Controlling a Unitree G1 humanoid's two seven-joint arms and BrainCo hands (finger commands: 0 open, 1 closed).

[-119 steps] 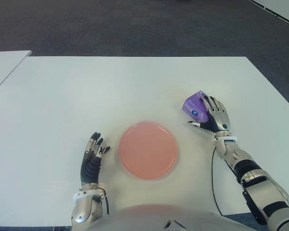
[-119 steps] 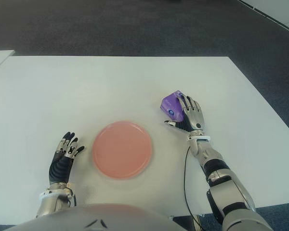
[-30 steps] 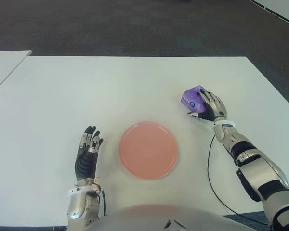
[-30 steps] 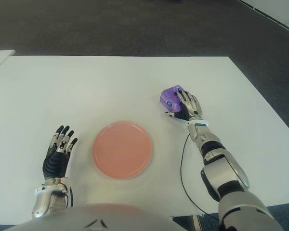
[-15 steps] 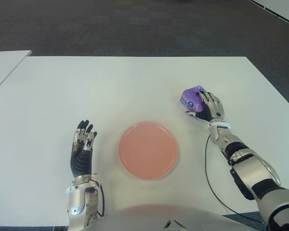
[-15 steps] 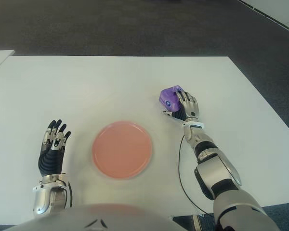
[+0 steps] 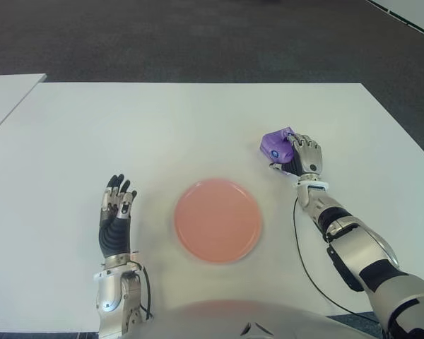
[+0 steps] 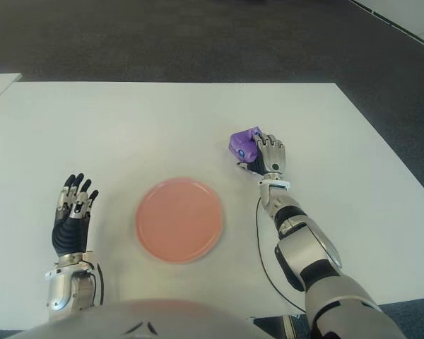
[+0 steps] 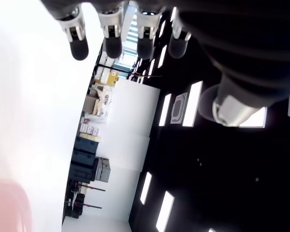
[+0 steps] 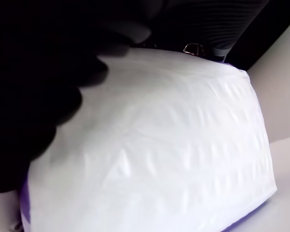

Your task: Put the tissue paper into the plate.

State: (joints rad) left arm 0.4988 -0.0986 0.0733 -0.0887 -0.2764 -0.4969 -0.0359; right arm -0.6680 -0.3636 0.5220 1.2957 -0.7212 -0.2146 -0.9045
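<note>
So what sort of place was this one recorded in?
Probably an office or lab: a plain white table on dark carpet, a second table beside it, and ceiling light panels with stacked boxes.

1. White table (image 7: pixel 198 127): bare along its far edge and left side, so there is open room there.
2. Pink plate (image 7: pixel 218 220) sits near the front centre and is the only object lying flat between the two hands.
3. Bare strip of table between the plate and the right hand (image 7: pixel 302 157), which is wrapped round the purple tissue pack (image 7: pixel 274 145); nothing stands in that strip.
4. Left hand (image 7: pixel 115 215) is upright with fingers spread, left of the plate and apart from it.
5. Second table (image 7: pixel 3 99) at far left, separated by a gap.
</note>
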